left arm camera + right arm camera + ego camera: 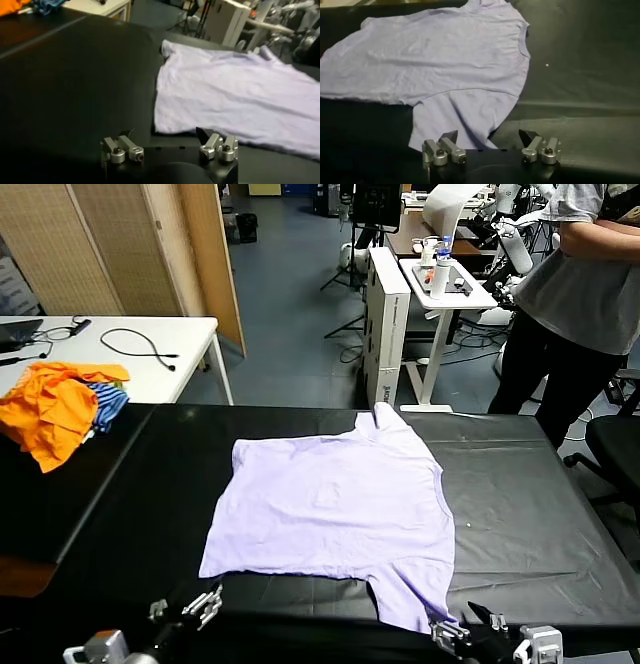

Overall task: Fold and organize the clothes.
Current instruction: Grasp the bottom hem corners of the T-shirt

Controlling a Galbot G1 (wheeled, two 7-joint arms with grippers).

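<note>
1. Near the table's front edge, the left gripper [169,149] stood with jaws wide, holding nothing, just short of the T-shirt's [335,509] hem corner.
2. Also spread wide and empty, the right gripper [489,146] hovered at the near sleeve's [462,117] tip.
3. Beyond both, the lavender T-shirt lay flat on the black table [530,524].
4. An orange garment [50,409] sat far left.

Bare black table [520,514] around the T-shirt [335,509]; orange garment [50,409] far left.
</note>
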